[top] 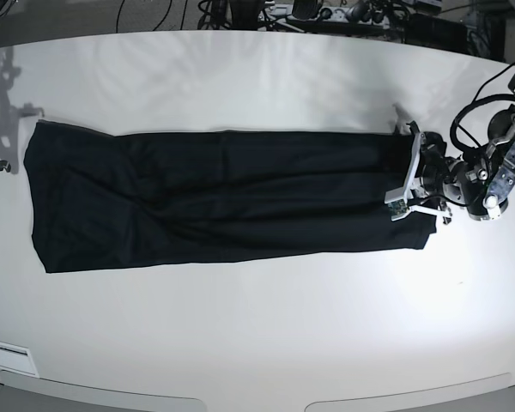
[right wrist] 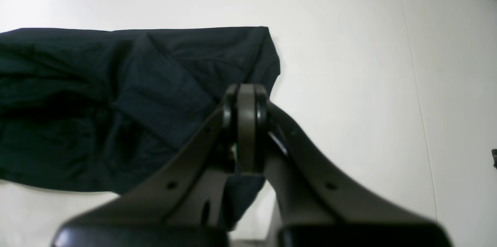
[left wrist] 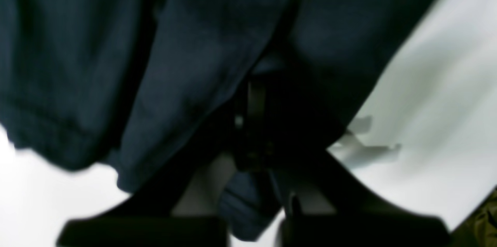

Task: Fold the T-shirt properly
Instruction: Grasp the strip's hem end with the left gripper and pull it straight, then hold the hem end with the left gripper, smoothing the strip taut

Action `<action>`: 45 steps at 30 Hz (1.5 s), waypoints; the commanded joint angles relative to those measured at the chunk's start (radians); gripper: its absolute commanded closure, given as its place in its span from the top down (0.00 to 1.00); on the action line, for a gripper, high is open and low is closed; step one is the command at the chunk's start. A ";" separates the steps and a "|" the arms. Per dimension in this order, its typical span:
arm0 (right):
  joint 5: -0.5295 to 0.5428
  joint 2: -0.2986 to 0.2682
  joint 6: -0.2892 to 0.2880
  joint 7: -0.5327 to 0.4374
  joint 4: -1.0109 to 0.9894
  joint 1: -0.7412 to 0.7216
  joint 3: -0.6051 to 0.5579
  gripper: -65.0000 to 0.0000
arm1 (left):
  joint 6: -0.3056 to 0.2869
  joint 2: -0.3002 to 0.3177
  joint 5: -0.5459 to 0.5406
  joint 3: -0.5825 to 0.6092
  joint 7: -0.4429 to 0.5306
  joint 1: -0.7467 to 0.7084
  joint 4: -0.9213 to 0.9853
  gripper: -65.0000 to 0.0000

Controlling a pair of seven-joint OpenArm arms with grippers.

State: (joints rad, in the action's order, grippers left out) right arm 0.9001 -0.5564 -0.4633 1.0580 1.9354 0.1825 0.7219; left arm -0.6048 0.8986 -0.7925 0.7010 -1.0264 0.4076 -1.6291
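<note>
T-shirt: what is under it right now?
The white table shows all around the T-shirt. The left gripper is at its end; anything beneath the cloth is hidden.

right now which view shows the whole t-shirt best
The base view: the T-shirt lies there as a long dark band across the white table, with the left pincer at its end. The right wrist view shows only one end; the left wrist view is a blurred close-up of cloth.
</note>
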 commanded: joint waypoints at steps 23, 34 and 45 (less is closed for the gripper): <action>0.017 -0.023 -0.008 -0.026 0.013 -0.011 0.009 0.00 | 0.238 -0.023 -0.151 -0.401 0.121 0.183 0.312 0.00; 0.042 -0.023 -0.008 -0.026 0.013 -0.011 0.009 0.00 | 0.073 -0.172 -0.431 -0.566 -0.040 0.235 0.790 0.45; 0.042 -0.024 -0.010 -0.026 0.013 -0.011 0.009 0.00 | 0.066 -0.230 -0.373 -0.564 -0.082 0.235 0.840 0.45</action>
State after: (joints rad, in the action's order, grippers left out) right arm 0.9276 -0.5564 -0.4709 1.0580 1.9354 0.1822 0.7219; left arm -0.5327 0.6506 -1.1458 0.1444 -1.1194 0.6117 -0.7769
